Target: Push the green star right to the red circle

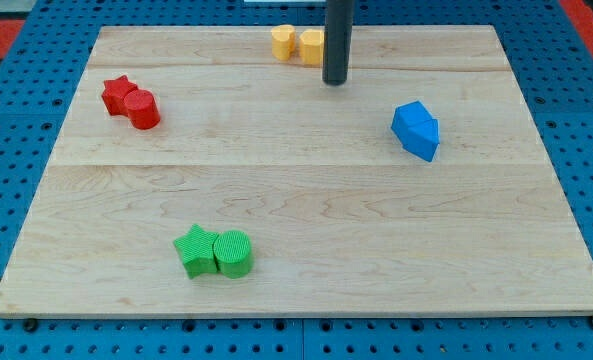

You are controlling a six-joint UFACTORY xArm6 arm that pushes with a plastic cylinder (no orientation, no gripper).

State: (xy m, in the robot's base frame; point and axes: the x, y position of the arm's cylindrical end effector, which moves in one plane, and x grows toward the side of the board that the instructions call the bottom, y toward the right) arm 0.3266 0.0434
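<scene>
The green star (195,249) lies near the view's bottom left, touching a green round block (233,253) on its right. The red circle (143,110) sits at the view's upper left, touching a red star (120,94) on its upper left. My tip (335,82) stands near the view's top centre, just right of the yellow blocks, far from both the green star and the red circle.
Two yellow blocks (298,44) sit together at the top edge of the wooden board (296,200), beside the rod. Blue blocks (416,130) sit pressed together at the right. A blue pegboard surrounds the board.
</scene>
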